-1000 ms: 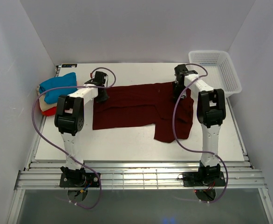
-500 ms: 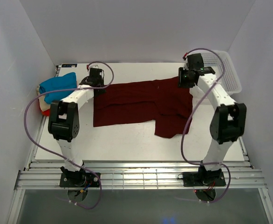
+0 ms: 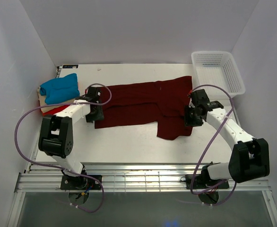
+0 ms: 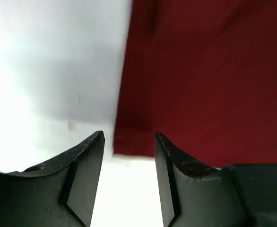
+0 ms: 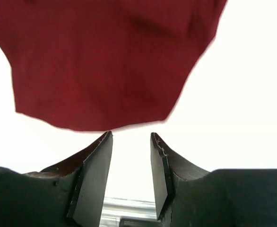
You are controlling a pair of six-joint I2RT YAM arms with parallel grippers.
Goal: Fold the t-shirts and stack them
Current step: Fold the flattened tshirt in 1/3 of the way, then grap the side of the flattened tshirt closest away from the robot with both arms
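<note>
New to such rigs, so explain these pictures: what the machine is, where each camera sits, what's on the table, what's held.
Two robot arms are bolted to the table. The wide picture looks down from above and behind; the other two come from a camera on each wrist. A maroon shirt lies folded in half lengthwise, a blue shirt tops a pile at the left, and a basket stands far right. The left gripper and right gripper are open at the maroon shirt's edges, holding nothing.

White table top (image 3: 129, 142), matte, evenly lit; shadows soft. Plain pale walls enclose it on three sides: back wall (image 3: 138, 28), left wall (image 3: 11, 94), right wall (image 3: 271, 71). Aluminium rail frame (image 3: 143, 182) along near edge. White mesh basket (image 3: 217, 53) at far right corner.
</note>
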